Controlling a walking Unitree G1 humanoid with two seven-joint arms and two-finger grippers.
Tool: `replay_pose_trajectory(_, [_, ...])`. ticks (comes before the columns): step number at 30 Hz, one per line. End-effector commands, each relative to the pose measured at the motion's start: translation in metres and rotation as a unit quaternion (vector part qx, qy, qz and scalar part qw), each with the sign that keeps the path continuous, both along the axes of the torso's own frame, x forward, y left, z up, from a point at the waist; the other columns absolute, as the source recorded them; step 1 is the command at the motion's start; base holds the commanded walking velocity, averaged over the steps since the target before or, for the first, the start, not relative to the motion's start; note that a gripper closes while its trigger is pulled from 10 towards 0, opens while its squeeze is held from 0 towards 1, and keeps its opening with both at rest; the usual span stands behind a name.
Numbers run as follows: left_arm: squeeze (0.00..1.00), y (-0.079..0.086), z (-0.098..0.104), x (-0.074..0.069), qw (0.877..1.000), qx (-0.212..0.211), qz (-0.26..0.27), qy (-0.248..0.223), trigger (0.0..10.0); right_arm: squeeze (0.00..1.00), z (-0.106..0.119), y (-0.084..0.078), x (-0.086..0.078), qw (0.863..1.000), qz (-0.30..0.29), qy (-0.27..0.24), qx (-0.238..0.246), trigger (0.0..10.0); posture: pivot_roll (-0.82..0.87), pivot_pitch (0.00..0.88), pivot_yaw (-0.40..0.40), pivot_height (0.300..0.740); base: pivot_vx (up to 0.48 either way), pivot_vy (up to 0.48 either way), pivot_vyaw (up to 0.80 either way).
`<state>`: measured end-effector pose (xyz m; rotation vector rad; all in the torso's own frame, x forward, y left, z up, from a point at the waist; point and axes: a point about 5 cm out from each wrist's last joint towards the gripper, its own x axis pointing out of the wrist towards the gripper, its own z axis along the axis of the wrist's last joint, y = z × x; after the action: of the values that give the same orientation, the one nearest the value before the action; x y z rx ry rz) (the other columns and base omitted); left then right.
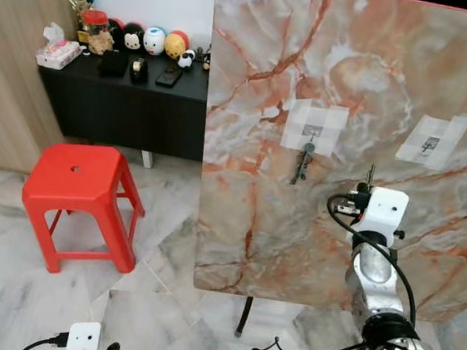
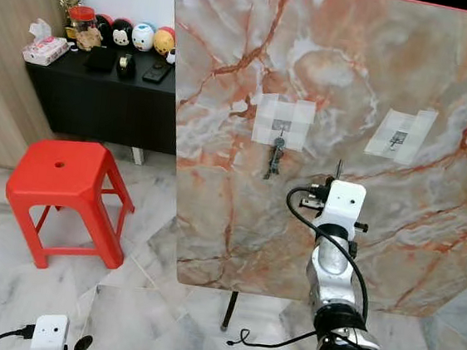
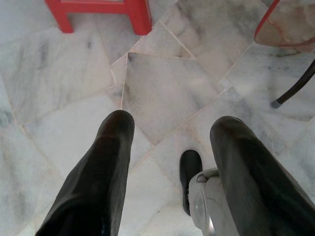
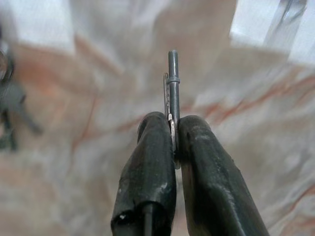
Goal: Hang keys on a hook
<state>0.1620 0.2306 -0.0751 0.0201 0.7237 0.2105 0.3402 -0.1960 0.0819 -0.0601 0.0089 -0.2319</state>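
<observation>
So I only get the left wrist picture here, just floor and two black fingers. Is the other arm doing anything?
Observer: Yes. The right pincer is shut on a key, raised in front of an upright marble board.
Operator: Is there a hook on that board?
Observer: Two taped patches. The free hook sits up and to the right of the held key.
Operator: And the other patch?
Observer: Its hook already carries a bunch of keys, hanging down the board.
Operator: What's the red thing at the edge of my view?
Observer: A red plastic stool, standing on the floor left of the board.
</observation>
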Motion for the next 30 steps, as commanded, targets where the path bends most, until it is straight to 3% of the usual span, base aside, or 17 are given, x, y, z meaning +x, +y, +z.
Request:
replay_pose_trajectory(1, [0.0,-0.004,-0.004,-0.006,1.0,-0.005,-0.004,0.011,10.0,0.0,-0.011,-0.002,-0.006,1.0,-0.005,0.023,0.002,10.0,0.01,0.0,-0.081,0.74,0.0,0.0,0.0])
replay_pose_trajectory(4, [0.0,-0.004,-0.004,-0.006,1.0,-0.006,-0.004,0.012,10.0,0.0,-0.027,-0.004,-0.017,0.998,-0.005,0.057,0.002,10.0,0.01,0.0,-0.082,0.74,0.0,0.0,0.0])
replay_pose_trajectory(7, [0.0,-0.004,-0.005,-0.008,1.0,-0.006,-0.002,0.015,10.0,0.0,-0.056,-0.006,-0.037,0.993,0.002,0.12,0.001,10.0,0.01,0.0,-0.083,0.74,0.0,0.0,0.0])
replay_pose_trajectory(9, [0.0,-0.004,-0.005,-0.008,1.0,-0.007,-0.002,0.016,10.0,0.0,-0.062,-0.007,-0.041,0.991,0.002,0.134,0.001,10.0,0.01,0.0,-0.083,0.74,0.0,0.0,0.0])
replay_pose_trajectory(10, [0.0,-0.004,-0.006,-0.01,1.0,-0.009,-0.002,0.022,10.0,0.0,-0.085,-0.009,-0.059,0.98,-0.006,0.196,0.015,10.0,0.01,0.0,-0.083,0.74,0.0,0.0,0.0])
replay_pose_trajectory(14, [0.0,-0.005,-0.008,-0.012,0.999,-0.013,-0.001,0.031,10.0,0.0,-0.116,-0.009,-0.087,0.956,-0.008,0.29,0.052,10.0,0.01,0.0,-0.084,0.74,0.0,0.0,0.0])
replay_pose_trajectory(17, [0.0,-0.004,-0.01,-0.017,0.999,-0.015,0.002,0.04,10.0,0.0,-0.143,-0.006,-0.121,0.919,0.002,0.391,0.049,10.0,0.01,0.0,-0.083,0.74,0.0,0.0,0.0])
replay_pose_trajectory(20, [0.0,-0.002,-0.011,-0.02,0.999,-0.015,0.005,0.046,10.0,0.0,-0.158,-0.007,-0.144,0.892,0.01,0.45,0.027,10.0,0.01,0.0,-0.082,0.74,0.0,0.0,0.0])
replay_pose_trajectory(22, [0.0,0.0,-0.012,-0.024,0.998,-0.015,0.008,0.054,10.0,0.0,-0.166,-0.013,-0.162,0.876,-0.023,0.478,0.052,10.0,0.02,0.0,-0.082,0.74,0.0,0.0,0.0])
replay_pose_trajectory(30, [0.0,0.005,-0.016,-0.033,0.997,-0.016,0.012,0.077,10.0,0.0,-0.175,-0.008,-0.179,0.86,-0.008,0.506,0.055,10.0,0.01,0.0,-0.075,0.74,0.031,0.0,0.0])
